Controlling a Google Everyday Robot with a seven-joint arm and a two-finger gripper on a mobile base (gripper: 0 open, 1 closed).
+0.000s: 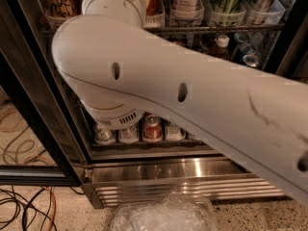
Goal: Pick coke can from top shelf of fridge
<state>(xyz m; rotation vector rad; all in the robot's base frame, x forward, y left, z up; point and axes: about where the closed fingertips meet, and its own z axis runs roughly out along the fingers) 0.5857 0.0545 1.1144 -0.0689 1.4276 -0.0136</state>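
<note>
While arm crosses fridge diagonally, end effector out of view above.

Floor: pale speckled stone, well below the gripper, which is out of view past the top edge.
Cables: black and orange, loosely tangled on the floor, low and to the left.
Clear plastic packaging: crumpled, on the floor at bottom centre.
Light: warm, dim.

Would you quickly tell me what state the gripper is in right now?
Gripper: out of view, beyond the white arm that reaches up past the top shelf at the picture's upper edge; state cannot be told.
</note>
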